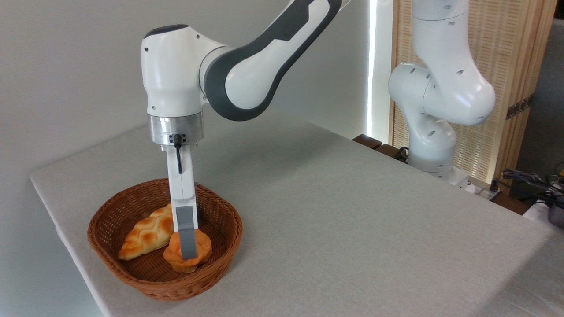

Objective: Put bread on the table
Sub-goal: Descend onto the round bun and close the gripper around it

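The bun (194, 253) is seen lying inside the wicker basket (132, 268), just beside a long braided loaf (147, 232). The pincer (188, 252) is lowered into the basket, one grey finger (187, 233) shown against the bun's front. Whether the pincer is clamped on the bun cannot be told, since the other finger is hidden. Nothing is yet placed on the worktop (335, 229); lifting, carrying and setting down are judged left.

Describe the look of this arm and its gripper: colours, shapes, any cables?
The arm has rounded, glossy white shells with dark grey joint sections and a silver metal ring at the wrist. A short black cable runs down from it. The gripper has a slim white body and flat grey fingers.
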`<move>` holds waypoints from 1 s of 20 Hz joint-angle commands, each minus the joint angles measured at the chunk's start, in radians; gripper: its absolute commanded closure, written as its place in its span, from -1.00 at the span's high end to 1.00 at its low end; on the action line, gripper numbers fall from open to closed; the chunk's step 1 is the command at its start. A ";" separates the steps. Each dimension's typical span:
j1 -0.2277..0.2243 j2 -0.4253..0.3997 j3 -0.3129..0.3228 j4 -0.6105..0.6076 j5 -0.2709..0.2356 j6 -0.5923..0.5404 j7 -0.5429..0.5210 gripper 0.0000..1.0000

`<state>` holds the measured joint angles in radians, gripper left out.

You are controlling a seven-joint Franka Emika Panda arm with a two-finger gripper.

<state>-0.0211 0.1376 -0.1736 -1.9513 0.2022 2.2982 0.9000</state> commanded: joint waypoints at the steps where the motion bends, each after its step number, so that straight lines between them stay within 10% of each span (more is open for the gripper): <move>1: -0.002 0.000 0.006 -0.040 0.016 0.066 0.011 0.94; 6: -0.002 -0.001 0.006 -0.040 0.016 0.066 0.010 -0.26; 20: -0.002 -0.006 0.006 -0.040 0.014 0.066 0.005 -0.49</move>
<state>-0.0202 0.1409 -0.1735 -1.9797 0.2040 2.3428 0.9001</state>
